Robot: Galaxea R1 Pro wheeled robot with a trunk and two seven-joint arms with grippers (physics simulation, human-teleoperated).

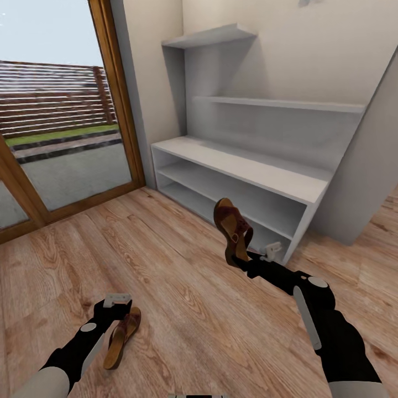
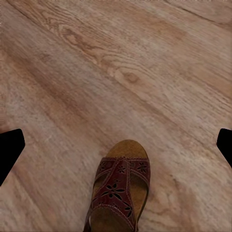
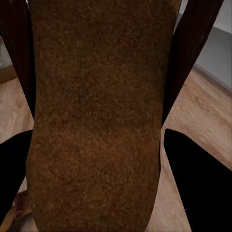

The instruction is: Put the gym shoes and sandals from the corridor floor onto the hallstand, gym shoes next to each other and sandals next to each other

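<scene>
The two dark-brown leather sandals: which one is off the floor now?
The dark-brown leather sandal clamped in the right claw, held up on end before the light-grey shoe rack. The other sandal lies on the wood-plank floor under the open left claw.

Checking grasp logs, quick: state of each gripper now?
Left gripper: open, over the sandal on the floor.
Right gripper: shut on the raised sandal.
</scene>
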